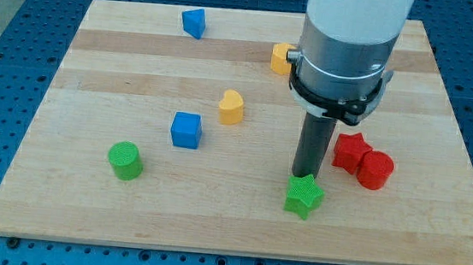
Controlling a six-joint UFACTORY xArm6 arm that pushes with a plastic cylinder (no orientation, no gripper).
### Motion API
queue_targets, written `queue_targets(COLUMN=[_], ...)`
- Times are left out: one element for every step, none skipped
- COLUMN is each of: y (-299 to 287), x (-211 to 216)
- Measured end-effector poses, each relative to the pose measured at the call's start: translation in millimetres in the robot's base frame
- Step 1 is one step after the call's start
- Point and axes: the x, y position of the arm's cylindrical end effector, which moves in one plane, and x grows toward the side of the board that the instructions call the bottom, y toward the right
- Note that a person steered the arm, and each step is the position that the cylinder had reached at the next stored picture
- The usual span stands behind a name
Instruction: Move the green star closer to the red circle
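The green star (304, 196) lies near the board's bottom edge, right of the middle. The red circle (376, 170) lies up and to the right of it, touching a red star (350, 152) on its left. My tip (305, 174) is at the star's upper edge, touching or almost touching it, and left of the red blocks. The rod runs up into the white arm (348, 39).
A green circle (124, 160) lies at the lower left. A blue cube (186, 130) and a yellow heart (231, 106) are in the middle. A blue triangle-like block (194, 22) is at the top. A yellow block (281, 57) is partly hidden behind the arm. The wooden board (59, 203) ends close below the star.
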Motion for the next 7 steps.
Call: queue_targets(y=[0,-35,-41,-44,-44,-43,-34], x=[-1,-2,-2,23,36,38,47])
